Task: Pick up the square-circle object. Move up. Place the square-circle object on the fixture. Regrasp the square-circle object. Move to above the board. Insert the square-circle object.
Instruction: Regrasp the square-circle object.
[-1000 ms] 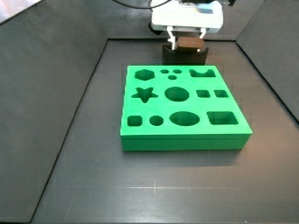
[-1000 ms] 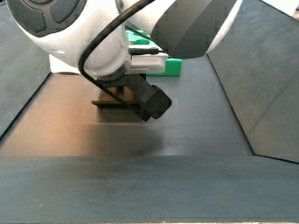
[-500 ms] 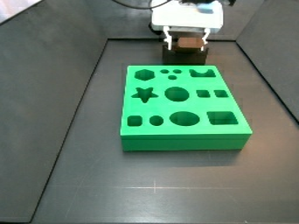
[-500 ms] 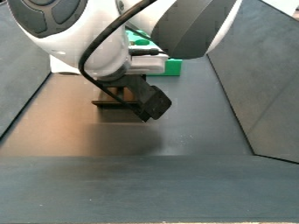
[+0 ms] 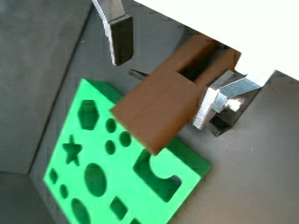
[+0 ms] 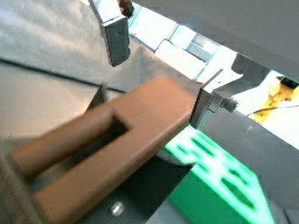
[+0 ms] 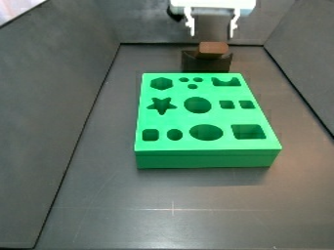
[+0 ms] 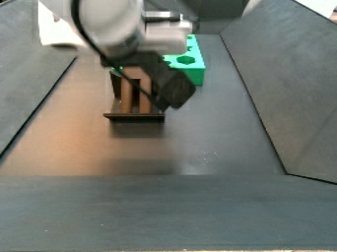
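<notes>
The square-circle object, a brown blocky peg (image 7: 213,50), rests on the dark fixture (image 8: 136,120) behind the green board (image 7: 206,117). My gripper (image 7: 213,23) hangs just above the peg, open. In both wrist views the peg (image 5: 163,101) (image 6: 111,144) lies between the silver fingers (image 5: 121,39) (image 6: 114,39). One finger stands well clear of it, the other is close beside it. In a side view the arm hides the fingertips, and the peg (image 8: 128,92) shows as brown uprights on the fixture. The fixture's dark body (image 6: 140,188) shows under the peg.
The board also shows in both wrist views (image 5: 105,166) (image 6: 222,179) and in a side view (image 8: 187,61). Dark sloping walls (image 7: 72,88) close in the floor on both sides. The robot arm (image 8: 132,20) fills the upper part of a side view.
The gripper has risen off the fixture and its fingers now stand apart. The brown peg, covered by the gripper before, stays on the fixture in plain sight.
</notes>
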